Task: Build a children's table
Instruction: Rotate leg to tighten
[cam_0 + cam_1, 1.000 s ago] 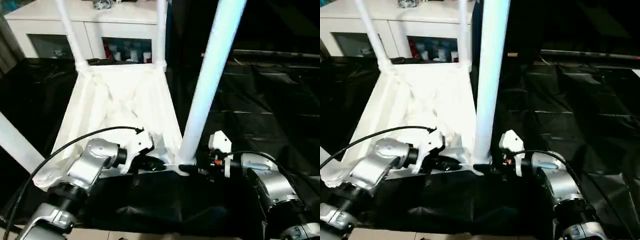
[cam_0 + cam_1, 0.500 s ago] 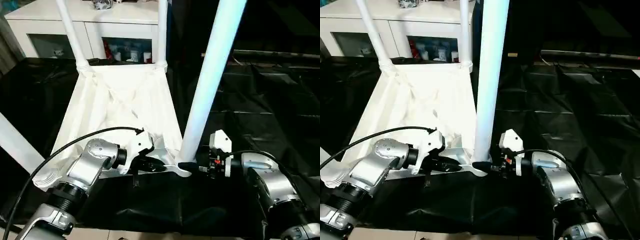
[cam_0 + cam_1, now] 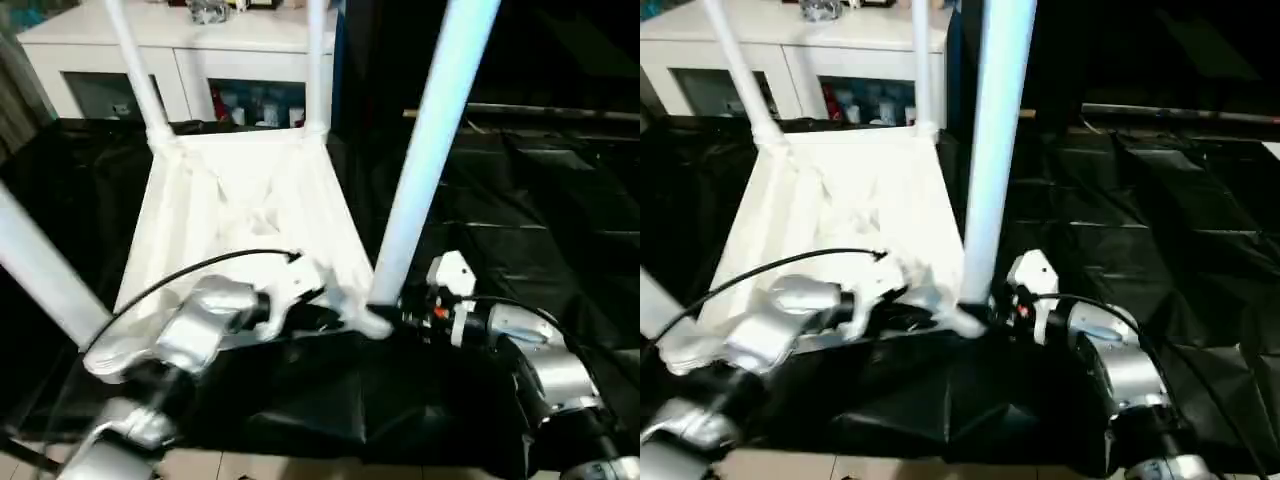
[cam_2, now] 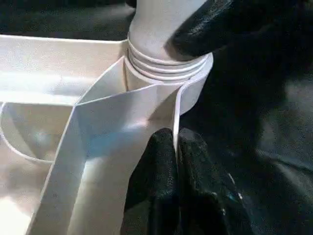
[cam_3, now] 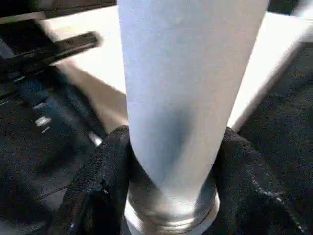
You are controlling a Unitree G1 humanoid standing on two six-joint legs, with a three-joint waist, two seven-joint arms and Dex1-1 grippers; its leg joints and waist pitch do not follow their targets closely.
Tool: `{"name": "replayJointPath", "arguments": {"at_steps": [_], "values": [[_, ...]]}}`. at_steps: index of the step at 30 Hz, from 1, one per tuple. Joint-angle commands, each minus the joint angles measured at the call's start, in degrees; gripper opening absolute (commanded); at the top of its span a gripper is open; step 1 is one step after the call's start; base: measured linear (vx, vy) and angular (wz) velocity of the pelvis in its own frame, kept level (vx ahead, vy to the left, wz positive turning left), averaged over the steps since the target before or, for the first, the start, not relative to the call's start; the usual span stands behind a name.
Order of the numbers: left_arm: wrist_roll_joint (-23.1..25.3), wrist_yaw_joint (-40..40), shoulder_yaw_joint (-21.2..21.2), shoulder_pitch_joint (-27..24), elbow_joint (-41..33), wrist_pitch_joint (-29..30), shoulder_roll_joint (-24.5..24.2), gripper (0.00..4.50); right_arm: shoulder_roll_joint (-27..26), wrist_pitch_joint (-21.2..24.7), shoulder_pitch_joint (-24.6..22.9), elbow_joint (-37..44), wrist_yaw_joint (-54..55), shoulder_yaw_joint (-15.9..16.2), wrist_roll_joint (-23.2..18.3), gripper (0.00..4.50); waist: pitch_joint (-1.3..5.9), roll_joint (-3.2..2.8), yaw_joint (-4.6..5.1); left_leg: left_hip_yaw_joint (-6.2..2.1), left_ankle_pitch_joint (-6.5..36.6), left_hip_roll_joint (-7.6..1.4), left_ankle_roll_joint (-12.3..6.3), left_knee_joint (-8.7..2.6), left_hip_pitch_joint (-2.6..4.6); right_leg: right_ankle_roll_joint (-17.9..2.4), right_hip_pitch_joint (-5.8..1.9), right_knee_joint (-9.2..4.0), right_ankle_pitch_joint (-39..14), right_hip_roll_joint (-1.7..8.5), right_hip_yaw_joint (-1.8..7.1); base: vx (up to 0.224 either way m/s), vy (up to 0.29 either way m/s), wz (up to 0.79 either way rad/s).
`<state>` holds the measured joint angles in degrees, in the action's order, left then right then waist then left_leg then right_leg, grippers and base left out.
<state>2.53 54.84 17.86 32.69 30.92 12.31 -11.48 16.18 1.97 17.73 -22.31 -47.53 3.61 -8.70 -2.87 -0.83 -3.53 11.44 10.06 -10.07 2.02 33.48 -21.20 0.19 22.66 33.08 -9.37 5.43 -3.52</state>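
The right pincer [image 5: 171, 196] is clenched around the base of the near-right leg [image 3: 425, 170], 1 black finger [image 5: 95, 181] on each side of the white tube, just above the ringed collar where the tube meets its socket. In the head views this pincer [image 3: 392, 312] reaches in level from the right, with its silver forearm behind it.

The left pincer [image 4: 173, 161] is clenched on a thin upright wall of the tabletop [image 3: 245, 200], both black fingertips [image 4: 156, 171] pinching the plastic edge right beside the corner socket that carries that leg. In the head views the left pincer [image 3: 325, 318] comes in from the left toward the same near-right corner, so the 2 pincers sit close together, the socket between them.

The tabletop lies upside down on the black-draped table [image 3: 540, 220], ribbed underside up. 4 legs are visible rising from its corners: the gripped one, 2 at the far corners [image 3: 135, 75] [image 3: 316, 65], and 1 at the near left [image 3: 45, 270] leaning out toward the picture edge. Beyond the table stands a white cabinet [image 3: 230, 60] with glass doors.
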Motion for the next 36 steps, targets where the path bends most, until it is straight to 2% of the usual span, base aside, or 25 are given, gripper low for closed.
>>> {"name": "replayJointPath", "arguments": {"at_steps": [1,2,4,6,7,9,11,13,15,18,20,22,23,24,27,31,32,34,35,36], "values": [[0.52,-9.94,-2.44,1.99,3.26,-0.26,2.78,0.00,-2.92,1.16,-1.30,-0.24,3.52,2.36,1.61,2.05,2.86,1.10,0.31,-1.94,21.33,-2.71,-0.44,-4.35,1.21,-6.44,-1.17,-5.77,-33.55,3.40,1.72,0.000,0.000,0.00],[1.17,-13.12,-2.85,2.76,4.55,-0.05,4.19,0.00,-4.71,1.89,-1.22,-0.83,7.56,1.82,2.21,2.04,2.92,1.00,0.35,-2.09,22.18,-2.61,-0.22,-4.26,1.47,-5.90,-1.03,-5.98,-34.89,3.50,1.55,0.000,0.000,0.00],[1.50,-15.15,-3.09,3.15,5.16,0.13,5.00,0.00,-5.99,2.82,-1.06,-1.15,10.31,1.42,2.56,2.04,2.87,1.07,0.59,-2.25,22.89,-2.56,-0.10,-4.34,1.28,-4.98,-1.10,-6.26,-36.29,3.50,1.31,0.000,0.000,0.00],[2.02,-18.14,-3.70,3.92,6.30,0.13,6.37,0.00,-8.54,4.28,-0.72,-1.71,14.36,0.23,2.16,2.04,2.79,1.04,0.92,-2.34,24.51,-2.41,-0.02,-4.30,1.49,-4.20,-0.76,-6.67,-37.90,3.41,1.06,0.000,0.000,0.00],[2.13,-18.52,-3.79,4.03,6.49,-0.01,6.50,0.00,-8.83,4.28,-0.64,-1.82,14.82,0.05,2.15,2.04,2.82,0.99,0.93,-2.39,24.69,-2.40,-0.04,-4.27,1.58,-4.11,-0.73,-6.74,-38.02,3.47,1.01,0.000,0.000,0.00],[2.23,-18.41,-3.79,4.36,7.03,-0.65,6.70,0.00,-9.66,3.61,-0.20,-2.48,15.76,-0.34,2.13,2.04,2.85,0.87,1.09,-2.55,24.87,-2.52,-0.14,-4.54,1.30,-4.10,-1.01,-6.73,-36.97,3.50,0.89,0.000,0.000,0.00],[2.03,-16.97,-3.58,4.36,7.14,-1.18,6.44,0.00,-9.84,2.24,0.27,-3.13,15.10,-0.37,1.88,2.04,2.91,0.68,1.22,-2.60,25.83,-2.70,-0.17,-4.82,1.46,-4.80,-1.02,-6.72,-34.75,3.47,0.87,0.000,0.000,0.00],[1.60,-14.04,-2.99,3.76,6.23,-1.58,5.68,0.00,-9.35,1.52,1.04,-3.86,12.34,-0.46,0.64,2.58,2.75,0.75,1.43,-2.58,27.11,-2.73,-0.08,-4.88,1.56,-5.34,-0.82,-6.73,-34.27,3.46,0.92,0.000,0.000,0.00],[1.29,-12.35,-2.55,3.38,5.70,-1.83,5.13,0.00,-8.47,1.55,1.60,-4.04,10.09,-0.32,0.25,2.73,2.76,0.79,1.77,-2.69,27.77,-2.67,-0.25,-4.87,1.37,-5.39,-1.08,-6.70,-34.76,3.56,0.87,0.000,0.000,0.00],[0.64,-7.29,-1.27,2.16,4.08,-2.51,3.42,0.00,-5.24,1.83,2.48,-3.72,3.72,1.29,0.22,2.88,2.84,0.90,1.58,-2.40,26.05,-2.75,-1.10,-4.77,1.32,-6.23,-1.11,-6.59,-33.20,3.71,1.29,0.000,0.000,0.00],[-0.19,-3.00,-0.39,1.02,2.39,-2.87,1.78,0.00,-2.28,1.67,2.91,-2.92,-1.61,2.40,-0.18,3.16,2.94,0.96,1.40,-2.27,24.25,-2.87,-1.64,-4.77,1.10,-7.11,-1.30,-6.25,-31.40,3.76,1.50,0.000,0.000,0.00],[-1.27,0.46,0.06,0.11,0.93,-3.45,0.61,0.00,-0.30,1.00,3.06,-2.36,-5.19,3.00,-0.55,3.16,2.94,1.19,1.18,-2.08,22.84,-2.91,-2.18,-4.72,1.21,-7.69,-1.36,-6.16,-30.60,3.75,1.62,0.000,0.000,0.00],[-1.82,1.85,0.16,-0.27,0.27,-3.65,0.19,0.00,0.34,0.65,3.07,-2.17,-6.39,3.19,-0.68,3.16,3.04,1.05,1.11,-1.98,21.71,-3.00,-2.48,-4.72,1.02,-8.40,-1.40,-5.86,-29.16,3.79,1.80,0.000,0.000,0.00],[-2.93,5.05,0.63,-1.14,-1.46,-3.31,-1.12,0.00,1.66,0.20,3.17,-1.89,-9.57,3.29,-1.56,3.16,3.14,1.27,0.99,-1.89,20.57,-3.08,-2.62,-4.70,0.97,-8.99,-1.54,-5.63,-27.67,3.76,1.83,0.000,0.000,0.00],[-4.71,10.17,1.45,-2.65,-4.50,-1.83,-3.49,0.00,3.30,-0.46,3.24,-1.04,-13.60,3.55,-2.25,3.16,3.24,1.18,0.80,-1.85,18.99,-3.20,-3.00,-4.71,0.74,-10.13,-1.74,-5.08,-25.25,3.72,1.96,0.000,0.000,0.00],[-6.54,14.56,2.08,-4.48,-8.24,1.07,-5.60,0.00,5.33,0.05,2.95,0.73,-18.05,4.77,-2.96,3.16,3.35,1.32,-0.04,-1.31,16.36,-3.45,-3.42,-4.37,1.06,-12.46,-1.40,-3.99,-19.72,3.36,2.43,0.000,0.000,0.00],[-6.77,15.28,2.18,-4.88,-8.94,1.57,-6.00,0.00,5.73,0.00,2.97,0.87,-18.89,5.19,-2.98,3.16,3.50,1.12,-0.40,-1.16,14.91,-3.49,-3.83,-4.25,1.21,-13.15,-1.44,-3.72,-17.44,3.36,2.49,0.000,0.000,0.00],[-6.99,15.95,2.24,-5.45,-9.77,2.00,-6.46,0.00,6.22,-0.18,3.01,0.78,-20.24,5.72,-3.03,3.16,3.59,1.15,-0.61,-1.04,12.64,-3.50,-4.43,-4.10,1.04,-14.14,-1.58,-3.26,-13.95,3.19,2.45,0.000,0.000,0.00],[-7.03,16.00,2.27,-5.66,-10.02,2.04,-6.58,0.00,6.34,-0.16,2.96,0.78,-20.73,5.86,-3.08,3.16,3.78,1.17,-0.75,-1.11,10.83,-3.43,-4.97,-3.97,0.65,-14.54,-2.00,-2.81,-11.62,3.21,2.34,0.000,0.000,0.00],[-7.19,16.27,2.29,-5.98,-10.51,2.26,-6.83,0.00,6.41,-0.23,2.81,0.86,-21.36,5.84,-3.21,3.01,3.88,1.08,-0.95,-1.04,9.58,-3.41,-5.47,-3.82,0.71,-14.89,-1.99,-2.59,-9.77,3.17,2.31,0.000,0.000,0.00]]}}
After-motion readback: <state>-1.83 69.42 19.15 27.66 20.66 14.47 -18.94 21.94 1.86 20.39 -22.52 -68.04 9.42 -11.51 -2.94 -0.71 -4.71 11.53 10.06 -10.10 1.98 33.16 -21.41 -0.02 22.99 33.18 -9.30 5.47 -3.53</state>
